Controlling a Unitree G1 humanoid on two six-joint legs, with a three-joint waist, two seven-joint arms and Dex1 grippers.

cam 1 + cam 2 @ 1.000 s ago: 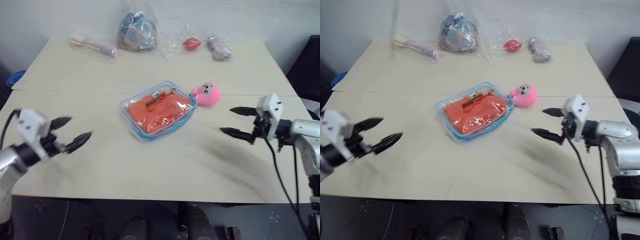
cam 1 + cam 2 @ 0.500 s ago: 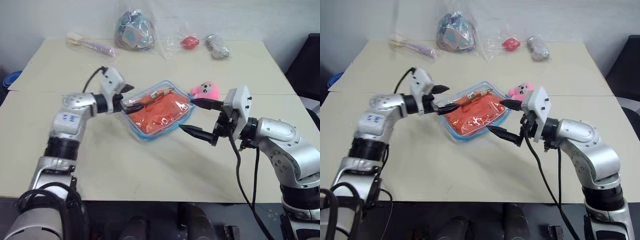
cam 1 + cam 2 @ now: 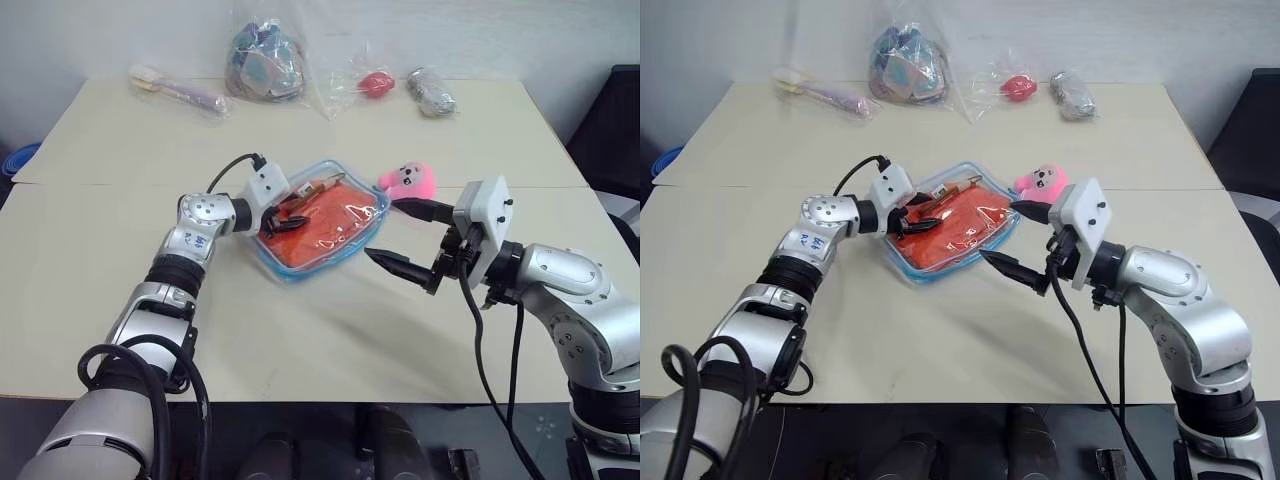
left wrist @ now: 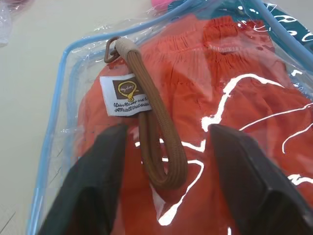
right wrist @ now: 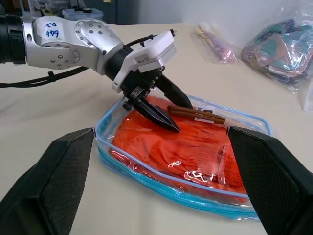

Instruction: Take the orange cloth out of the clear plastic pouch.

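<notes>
Left jaws point(image 3: 287, 217) now straddle pouch point(image 3: 318, 218) strap point(image 4: 155, 142)

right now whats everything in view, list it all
pouch: 1, clear with blue trim, table centre
cloth: 1, orange, inside the pouch
brown strap: 1, on the pouch's top, with a white tag
plush: 1, pink, beside the pouch
clear bags: several, mixed contents, along the table's far edge
table: 1, beige
left gripper: black fingers either side of the strap, over the pouch
right gripper: open, just right of the pouch
</notes>
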